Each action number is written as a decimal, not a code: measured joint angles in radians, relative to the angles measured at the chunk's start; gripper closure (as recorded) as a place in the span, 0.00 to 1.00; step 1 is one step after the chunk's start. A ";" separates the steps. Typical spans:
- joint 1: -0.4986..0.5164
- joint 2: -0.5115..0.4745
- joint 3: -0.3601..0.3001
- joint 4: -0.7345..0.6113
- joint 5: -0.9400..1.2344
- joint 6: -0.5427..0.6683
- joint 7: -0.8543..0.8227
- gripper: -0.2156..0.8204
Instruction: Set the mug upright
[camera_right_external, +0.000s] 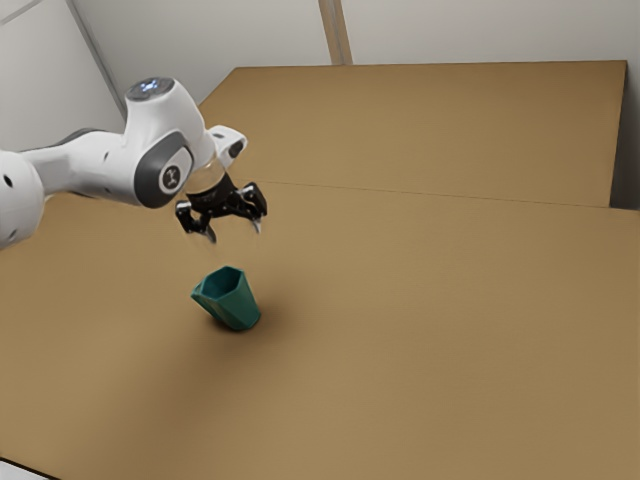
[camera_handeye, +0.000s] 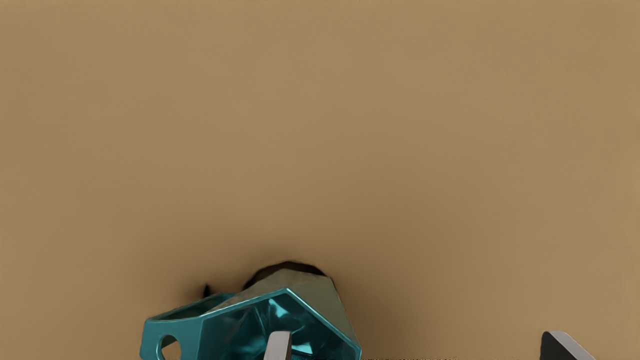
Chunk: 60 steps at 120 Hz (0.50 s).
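The teal faceted mug (camera_right_external: 233, 303) stands tilted on the brown table, its mouth facing up toward the exterior view's upper left and its handle on the exterior view's left side. Above it hangs the black gripper (camera_right_external: 234, 232), open, with a gap of air between its fingertips and the mug. In the wrist view, the mug (camera_handeye: 315, 300) shows its hollow inside and handle, and one fingertip of the gripper (camera_handeye: 410, 347) overlaps the mug's mouth while the other is over bare table. Nothing is held.
The brown table (camera_right_external: 430, 330) extends around the mug, with a seam line across it behind the gripper. White walls (camera_right_external: 480, 30) rise beyond its far edge, and a pale corner is at the exterior view's bottom left.
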 joint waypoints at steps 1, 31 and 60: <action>-0.002 0.000 0.000 0.004 0.000 -0.003 0.001 0.27; -0.075 0.004 -0.001 0.108 0.025 -0.106 0.042 0.23; -0.071 0.007 -0.003 0.266 0.082 -0.294 0.120 0.21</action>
